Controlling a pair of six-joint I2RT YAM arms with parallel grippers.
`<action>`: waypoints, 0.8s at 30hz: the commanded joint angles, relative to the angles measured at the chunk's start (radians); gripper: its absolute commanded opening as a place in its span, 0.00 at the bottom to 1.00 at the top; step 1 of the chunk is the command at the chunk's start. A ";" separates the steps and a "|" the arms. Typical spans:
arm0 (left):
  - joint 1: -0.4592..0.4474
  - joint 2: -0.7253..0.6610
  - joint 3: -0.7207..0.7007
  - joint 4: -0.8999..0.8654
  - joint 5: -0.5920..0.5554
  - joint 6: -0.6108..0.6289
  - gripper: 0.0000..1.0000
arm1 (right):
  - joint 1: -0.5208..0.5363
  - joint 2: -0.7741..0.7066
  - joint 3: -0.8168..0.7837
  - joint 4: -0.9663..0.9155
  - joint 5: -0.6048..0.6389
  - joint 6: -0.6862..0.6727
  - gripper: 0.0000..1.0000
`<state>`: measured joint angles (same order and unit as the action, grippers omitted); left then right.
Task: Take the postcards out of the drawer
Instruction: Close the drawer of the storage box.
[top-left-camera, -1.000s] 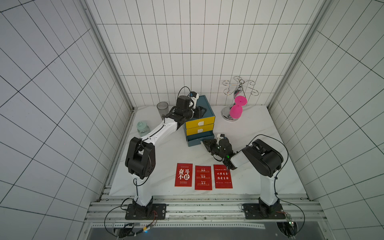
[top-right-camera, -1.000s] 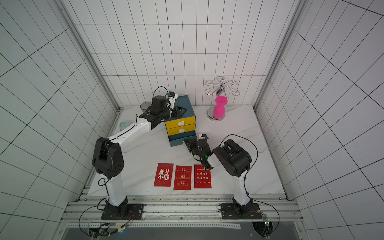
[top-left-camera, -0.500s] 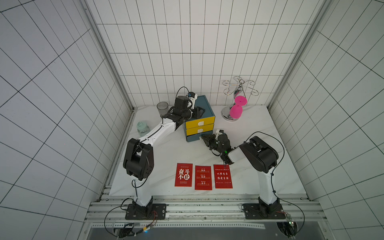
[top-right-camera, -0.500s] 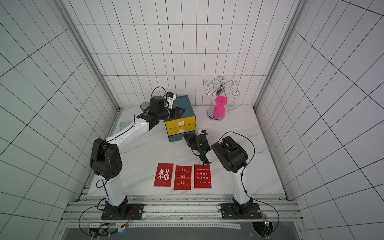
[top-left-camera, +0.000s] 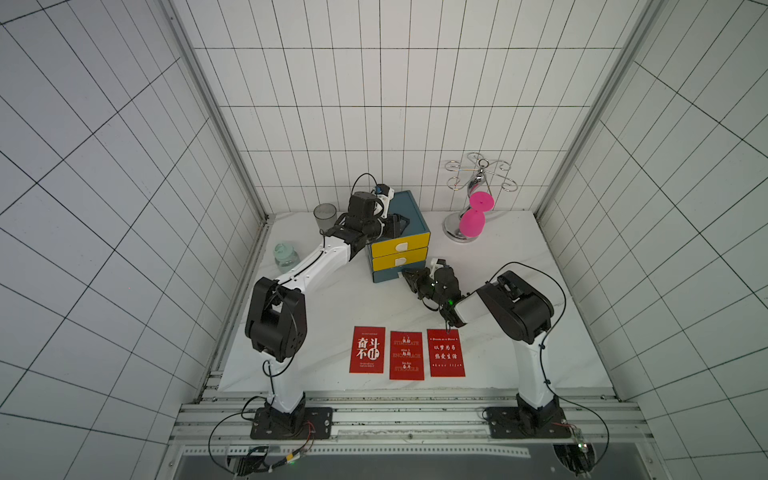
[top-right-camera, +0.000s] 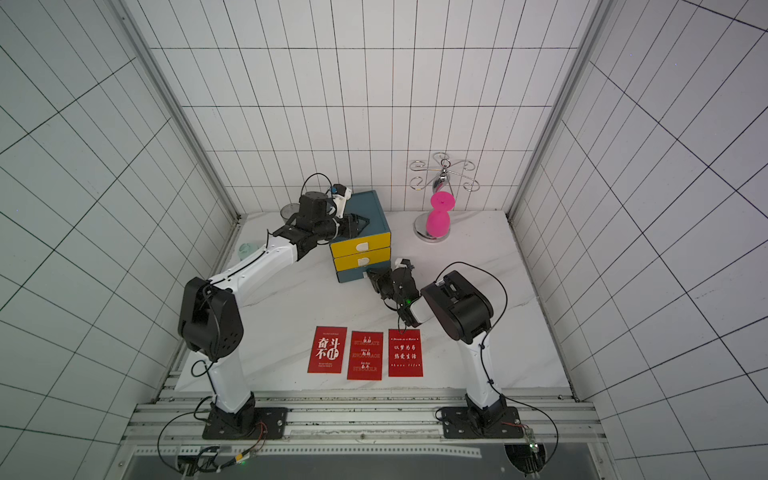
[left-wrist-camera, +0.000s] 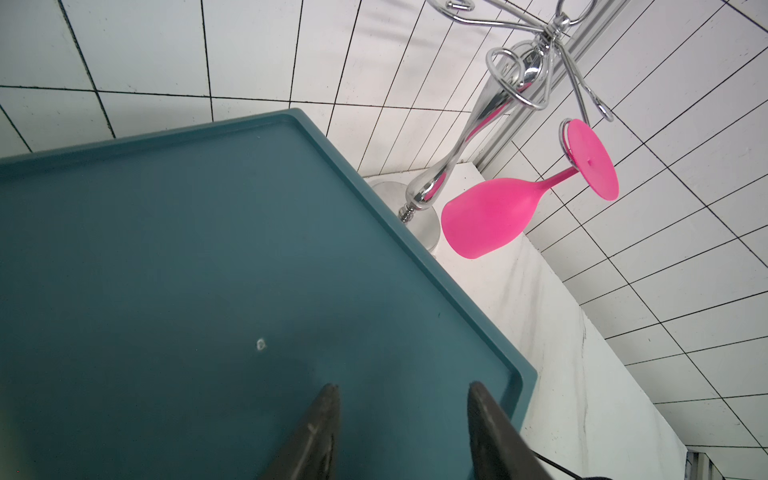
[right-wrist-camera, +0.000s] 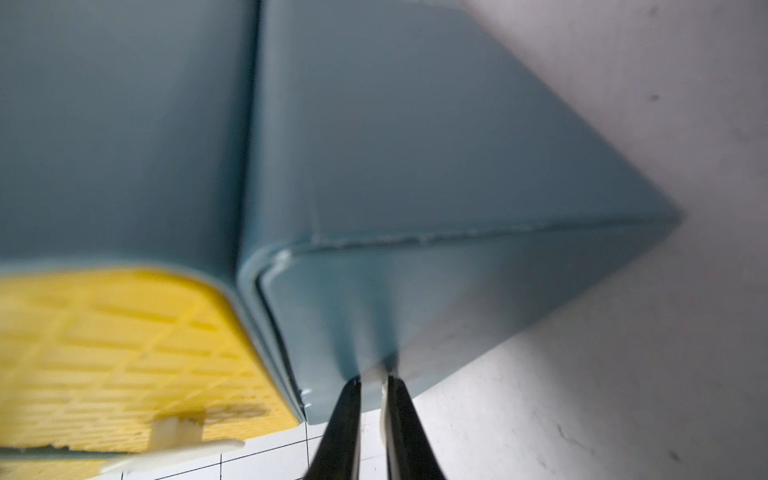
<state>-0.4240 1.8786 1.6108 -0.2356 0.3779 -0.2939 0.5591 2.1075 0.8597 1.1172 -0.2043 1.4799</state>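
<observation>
The right gripper (right-wrist-camera: 372, 380) is pinched almost shut on the little white handle (right-wrist-camera: 377, 374) of the blue bottom drawer (top-left-camera: 388, 275), low down by the table (top-left-camera: 332, 307). I cannot tell if that drawer is pushed all the way in. The left gripper (left-wrist-camera: 402, 385) sits over the top of the drawer box (left-wrist-camera: 208, 249). Its two fingers are apart and there is nothing between them. The postcards (top-left-camera: 407, 355) are not in any drawer. All three red cards lie flat on the table, side by side in a row, near the front edge between the two arm stands. Their long sides run from the front of the table to the back. From the right gripper they lie back toward the robot, the other way from where its fingers point. The right arm is the nearer one, and the end card lies just beside it. The left gripper is well apart from the cards, up on the box. I think the taking out is done. When the right arm pulls back, it should not sweep over that end card.
</observation>
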 joint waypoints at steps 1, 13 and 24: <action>0.010 0.011 0.002 -0.148 -0.001 0.009 0.51 | 0.008 -0.093 -0.048 -0.022 -0.004 -0.037 0.16; 0.026 -0.097 0.028 -0.086 0.001 -0.029 0.54 | -0.001 -0.499 -0.196 -0.462 -0.052 -0.319 0.24; 0.032 -0.291 -0.142 -0.010 -0.050 -0.058 0.56 | -0.010 -0.752 -0.189 -1.135 -0.041 -0.647 0.30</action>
<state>-0.3977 1.6230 1.5345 -0.2699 0.3580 -0.3393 0.5568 1.3743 0.6872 0.2329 -0.2512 0.9607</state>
